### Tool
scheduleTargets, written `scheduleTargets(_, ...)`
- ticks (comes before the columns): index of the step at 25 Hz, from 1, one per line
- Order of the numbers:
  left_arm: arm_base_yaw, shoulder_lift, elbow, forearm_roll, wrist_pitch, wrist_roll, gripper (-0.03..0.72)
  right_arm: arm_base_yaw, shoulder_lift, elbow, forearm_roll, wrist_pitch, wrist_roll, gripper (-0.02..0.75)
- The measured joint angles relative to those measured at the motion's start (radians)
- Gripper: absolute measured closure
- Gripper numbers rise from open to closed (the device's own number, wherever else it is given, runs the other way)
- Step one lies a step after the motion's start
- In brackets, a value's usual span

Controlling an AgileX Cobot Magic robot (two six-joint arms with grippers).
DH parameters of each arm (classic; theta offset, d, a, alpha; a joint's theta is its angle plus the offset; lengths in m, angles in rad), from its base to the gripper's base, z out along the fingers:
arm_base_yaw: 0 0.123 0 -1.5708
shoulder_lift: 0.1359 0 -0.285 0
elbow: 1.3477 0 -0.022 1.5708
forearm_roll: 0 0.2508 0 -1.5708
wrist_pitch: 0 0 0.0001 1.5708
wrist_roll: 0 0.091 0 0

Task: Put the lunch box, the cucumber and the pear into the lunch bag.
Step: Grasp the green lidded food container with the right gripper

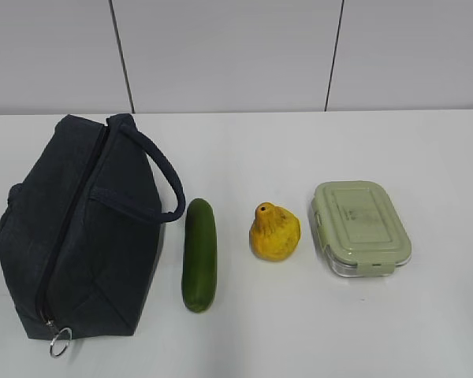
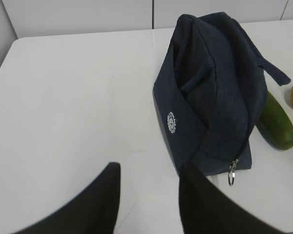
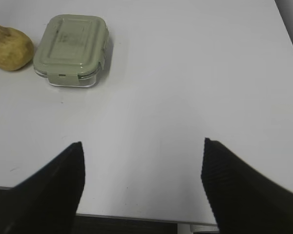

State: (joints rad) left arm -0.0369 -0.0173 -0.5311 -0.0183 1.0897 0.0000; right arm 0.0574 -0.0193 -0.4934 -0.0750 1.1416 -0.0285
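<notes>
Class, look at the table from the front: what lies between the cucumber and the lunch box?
In the exterior view, the pear sits alone between the cucumber and the lunch box, touching neither; bare white table shows on both sides.

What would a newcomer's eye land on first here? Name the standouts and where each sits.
The big dark navy lunch bag dominates the left of the white table, lying zipped shut with its ring pull toward the near edge. To its right, in a row, lie the cucumber, the yellow-orange pear and the sage-lidded lunch box, none touching.
</notes>
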Motion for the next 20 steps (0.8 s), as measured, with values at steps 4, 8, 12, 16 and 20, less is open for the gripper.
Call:
scheduleTargets(4, 0.000, 0.000, 0.000, 0.000, 0.000, 0.000, 0.447, 0.000, 0.000, 0.000, 0.000, 0.000, 0.000, 0.155)
scheduleTargets(8, 0.000, 0.000, 0.000, 0.000, 0.000, 0.000, 0.447, 0.000, 0.000, 0.000, 0.000, 0.000, 0.000, 0.155)
scheduleTargets(12, 0.000, 0.000, 0.000, 0.000, 0.000, 0.000, 0.447, 0.000, 0.000, 0.000, 0.000, 0.000, 0.000, 0.155)
scheduleTargets(16, 0.000, 0.000, 0.000, 0.000, 0.000, 0.000, 0.447, 0.000, 0.000, 0.000, 0.000, 0.000, 0.000, 0.155)
scheduleTargets(20, 0.000, 0.000, 0.000, 0.000, 0.000, 0.000, 0.447, 0.000, 0.000, 0.000, 0.000, 0.000, 0.000, 0.155)
